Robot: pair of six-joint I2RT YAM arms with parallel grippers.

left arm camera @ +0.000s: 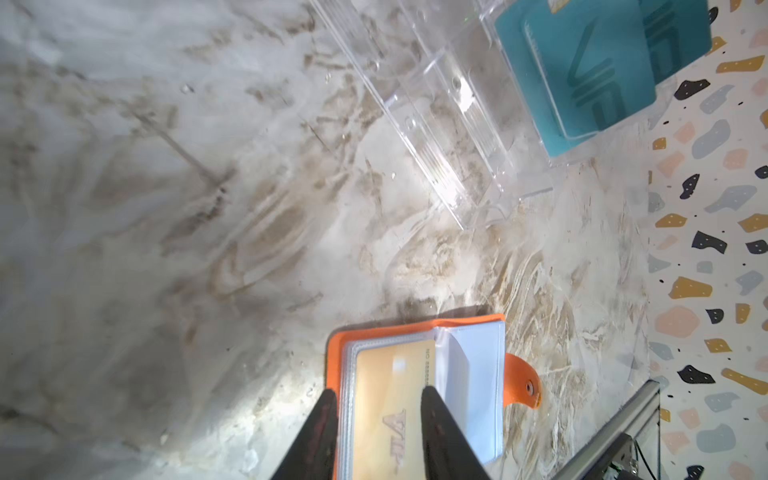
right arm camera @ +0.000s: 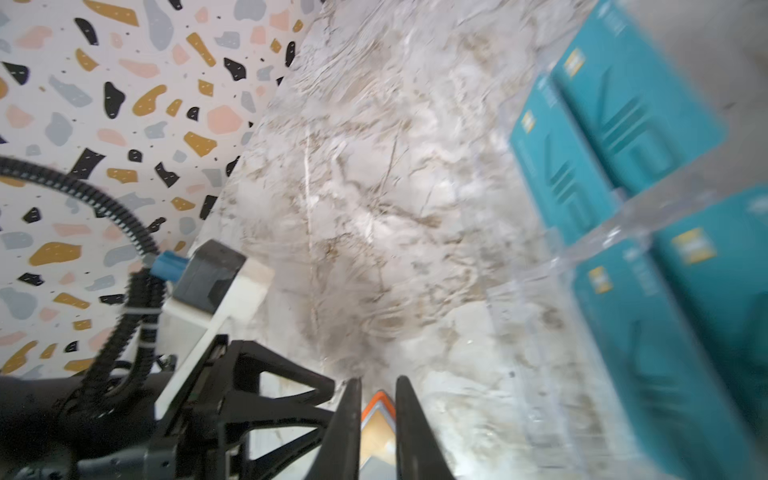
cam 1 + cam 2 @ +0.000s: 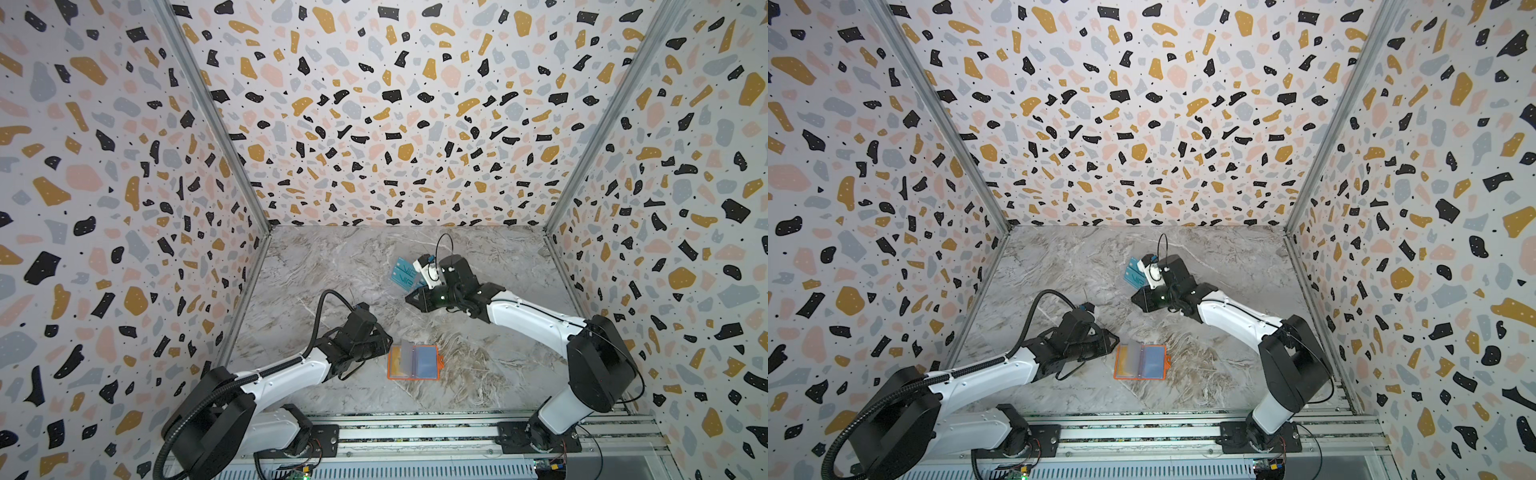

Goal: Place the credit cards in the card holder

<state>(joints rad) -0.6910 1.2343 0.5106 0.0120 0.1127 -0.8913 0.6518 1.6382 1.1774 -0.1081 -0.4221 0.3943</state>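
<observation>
Marble-patterned tabletop (image 3: pixel 353 266), three terrazzo-print walls (image 3: pixel 374 124). One orange card holder (image 3: pixel 411 377) lies open at the near middle, one gold card (image 1: pixel 390 399) sleeved inside; four teal cards (image 2: pixel 636 95) stand in one clear stand (image 1: pixel 436 137) farther back. Left gripper (image 1: pixel 378 390) is part-open at the holder's left edge; right gripper (image 2: pixel 378 378) shows a narrow gap, empty.

Boxed in on three sides by white terrazzo-print walls (image 3: pixel 374 104), flecked ochre, pink, grey and black. Joined at the back corners by pale metal posts (image 3: pixel 216 120). Floored with a grey-brown marbled counter (image 3: pixel 332 257). Edged in front by ribbed aluminium rails (image 3: pixel 415 432). Evenly, softly lit.
</observation>
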